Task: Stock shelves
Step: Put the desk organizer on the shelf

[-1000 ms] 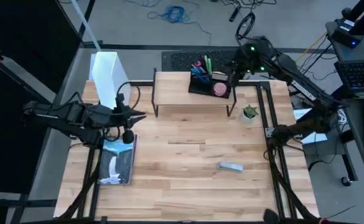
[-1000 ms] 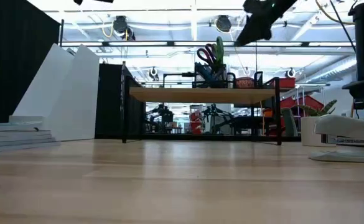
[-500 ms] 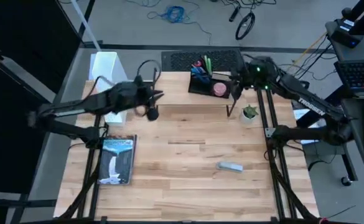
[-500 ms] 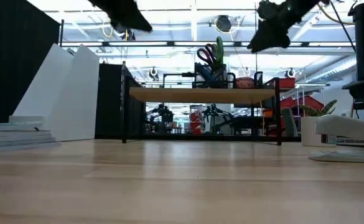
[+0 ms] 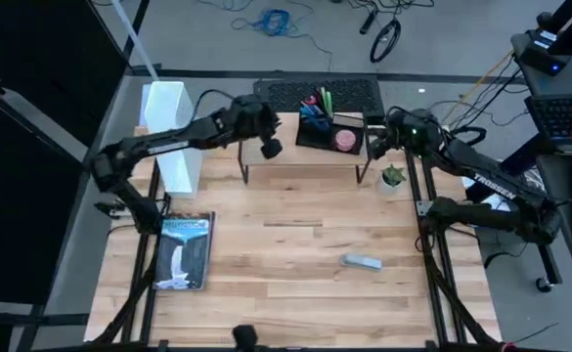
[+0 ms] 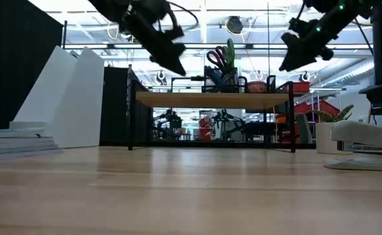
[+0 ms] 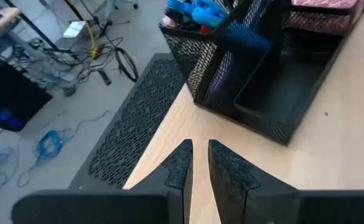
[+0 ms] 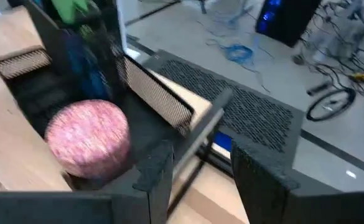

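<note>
The shelves (image 5: 286, 152), a low light-wood riser on black legs (image 6: 210, 99), stand at the table's far middle. On top of them sits a black mesh organizer (image 5: 317, 133) holding scissors and a pink round thing (image 8: 88, 137). My left gripper (image 5: 269, 145) hovers over the riser's left part, above its top (image 6: 174, 64). Its fingers (image 7: 198, 149) are shut to a narrow slit with nothing between them. My right gripper (image 5: 372, 145) hangs open beside the organizer's right end (image 8: 197, 162), above the riser's right edge (image 6: 288, 62).
A tall white file box (image 5: 171, 137) stands at the far left, and a book (image 5: 185, 251) lies flat in front of it. A small potted plant (image 5: 393, 178) sits just right of the riser. A stapler (image 5: 361, 261) lies near the right. The table's middle is bare wood.
My left gripper has swung from above the book, up and toward the table's far edge and right, to over the riser's left part. My right gripper has drawn back from the organizer toward the table's right edge and has come lower. The organizer has stayed where it was.
</note>
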`<action>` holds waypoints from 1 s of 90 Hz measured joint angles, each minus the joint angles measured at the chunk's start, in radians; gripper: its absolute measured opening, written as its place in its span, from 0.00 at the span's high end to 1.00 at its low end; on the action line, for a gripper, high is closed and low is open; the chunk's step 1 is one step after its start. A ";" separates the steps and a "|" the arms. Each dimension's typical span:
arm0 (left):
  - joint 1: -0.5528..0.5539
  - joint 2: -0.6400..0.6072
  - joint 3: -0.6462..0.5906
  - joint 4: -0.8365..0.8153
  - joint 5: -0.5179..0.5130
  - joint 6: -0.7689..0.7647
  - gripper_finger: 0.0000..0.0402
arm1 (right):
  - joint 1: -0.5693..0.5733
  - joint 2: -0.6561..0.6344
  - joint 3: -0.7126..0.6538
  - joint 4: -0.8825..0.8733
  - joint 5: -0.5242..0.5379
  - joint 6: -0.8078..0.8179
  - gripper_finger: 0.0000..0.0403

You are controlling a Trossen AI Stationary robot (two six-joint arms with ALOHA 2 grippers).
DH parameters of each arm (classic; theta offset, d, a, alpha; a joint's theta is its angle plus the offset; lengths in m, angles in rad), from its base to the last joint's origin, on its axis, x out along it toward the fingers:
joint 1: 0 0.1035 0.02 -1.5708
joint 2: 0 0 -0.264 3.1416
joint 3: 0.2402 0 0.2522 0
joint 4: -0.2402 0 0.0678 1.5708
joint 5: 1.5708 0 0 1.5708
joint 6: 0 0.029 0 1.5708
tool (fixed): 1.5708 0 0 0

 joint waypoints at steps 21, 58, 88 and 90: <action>-0.001 0.090 0.005 0.057 0.045 0.034 0.91 | 0.000 -0.008 -0.077 0.006 0.062 0.075 0.65; -0.007 0.163 0.006 0.083 0.096 0.027 0.91 | 0.000 -0.007 -0.175 -0.015 0.088 0.206 0.65; -0.023 0.160 0.006 0.091 0.102 0.027 0.91 | 0.000 -0.038 -0.181 -0.017 0.009 0.228 0.65; -0.025 0.160 0.005 0.091 0.107 0.028 0.91 | 0.000 -0.042 -0.181 -0.019 0.007 0.232 0.65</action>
